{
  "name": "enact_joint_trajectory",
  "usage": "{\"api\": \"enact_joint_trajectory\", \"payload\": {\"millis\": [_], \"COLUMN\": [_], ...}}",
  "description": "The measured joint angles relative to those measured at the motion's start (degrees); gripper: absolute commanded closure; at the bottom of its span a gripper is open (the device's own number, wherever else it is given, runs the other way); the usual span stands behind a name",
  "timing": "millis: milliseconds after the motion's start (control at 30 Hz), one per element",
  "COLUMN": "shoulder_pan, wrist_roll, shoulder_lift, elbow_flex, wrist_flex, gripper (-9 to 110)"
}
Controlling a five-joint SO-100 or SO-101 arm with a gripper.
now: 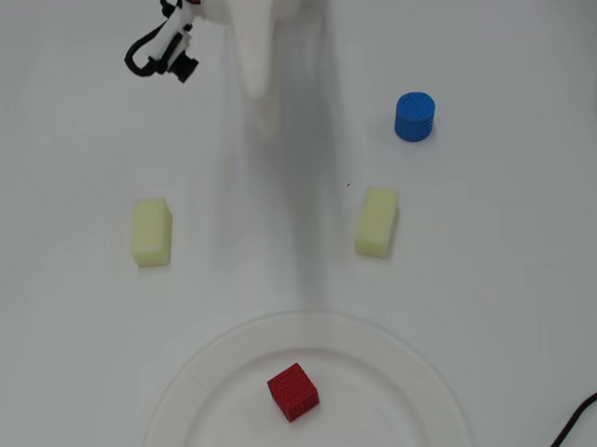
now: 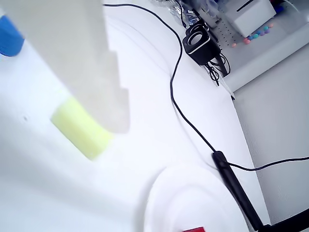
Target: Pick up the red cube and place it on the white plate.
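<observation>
In the overhead view, a yellow block (image 1: pixel 151 232) lies left, the gripper (image 1: pixel 263 110) hangs top centre, jaw state unclear. The cube (image 1: pixel 292 392) sits on the plate (image 1: pixel 187 390), apart from it. Another block (image 1: pixel 377 221) and a blue cylinder (image 1: pixel 414 116) lie right.

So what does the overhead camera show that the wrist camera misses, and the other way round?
Only the overhead view shows the left yellow block and the whole red cube sitting on the white plate. Only the wrist view shows a black cable running to a black bar and clutter past the table edge. Both show the plate, the cube (just a sliver at the wrist view's bottom edge), the blue cylinder, one yellow block and the gripper, raised and empty.
</observation>
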Motion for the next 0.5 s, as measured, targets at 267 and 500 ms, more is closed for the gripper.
{"api": "enact_joint_trajectory", "payload": {"millis": [267, 500], "shoulder_pan": [-1.05, 2.20], "wrist_roll": [2.37, 2.02], "shoulder_lift": [32.26, 44.03], "elbow_flex": [21.53, 37.09], "wrist_flex": [12.13, 14.33], "gripper": [51, 55]}}
